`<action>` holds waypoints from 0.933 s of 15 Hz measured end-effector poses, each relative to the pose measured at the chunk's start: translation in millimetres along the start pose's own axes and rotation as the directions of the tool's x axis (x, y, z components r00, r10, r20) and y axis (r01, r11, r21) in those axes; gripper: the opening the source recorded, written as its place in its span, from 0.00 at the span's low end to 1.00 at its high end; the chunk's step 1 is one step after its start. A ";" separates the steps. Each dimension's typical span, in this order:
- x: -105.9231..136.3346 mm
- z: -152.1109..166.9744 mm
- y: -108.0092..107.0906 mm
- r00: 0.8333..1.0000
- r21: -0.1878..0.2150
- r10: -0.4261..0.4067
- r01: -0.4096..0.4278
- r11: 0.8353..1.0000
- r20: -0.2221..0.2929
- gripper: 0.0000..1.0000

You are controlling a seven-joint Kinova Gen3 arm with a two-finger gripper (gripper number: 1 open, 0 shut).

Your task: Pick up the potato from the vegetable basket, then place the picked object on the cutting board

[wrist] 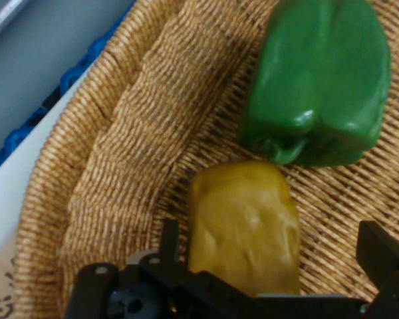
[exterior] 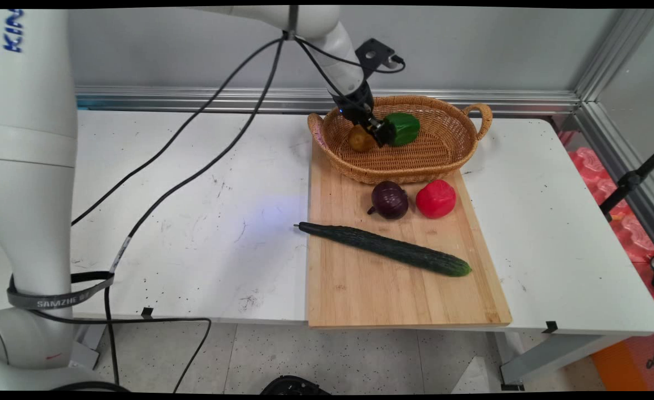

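Spanning most of the main view, the white surface carries a wooden cutting board at its right half. A wicker basket sits at the board's far end. On the board, a long dark cucumber lies at a slant, its stem tip reaching just past the board's left edge; between it and the basket sit a purple onion and a red pepper, near each other.

Inside the basket the end effector hangs low, with a green bell pepper just to its right and a yellowish potato just to its left. From this view, its fingers cannot be told apart.

The hand view shows what the main view does not: the fingers stand spread wide, with the potato lying on the weave between them, untouched on either side. The bell pepper lies just beyond the potato, almost touching it, and the basket's woven wall curves up at the left.
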 end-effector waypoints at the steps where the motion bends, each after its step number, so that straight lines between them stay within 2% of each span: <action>1: 1.2 5.1 -0.4 1.000 0.001 0.001 -0.001 1.000 0.007 1.00; 6: 5.6 16.9 -3.5 0.999 -0.001 0.023 -0.023 1.000 0.026 1.00; 7: 6.3 15.7 -4.6 0.999 -0.002 0.031 -0.031 1.000 0.027 0.00; 14: 3.2 -14.6 -10.9 0.994 -0.018 0.104 -0.104 0.994 0.028 0.00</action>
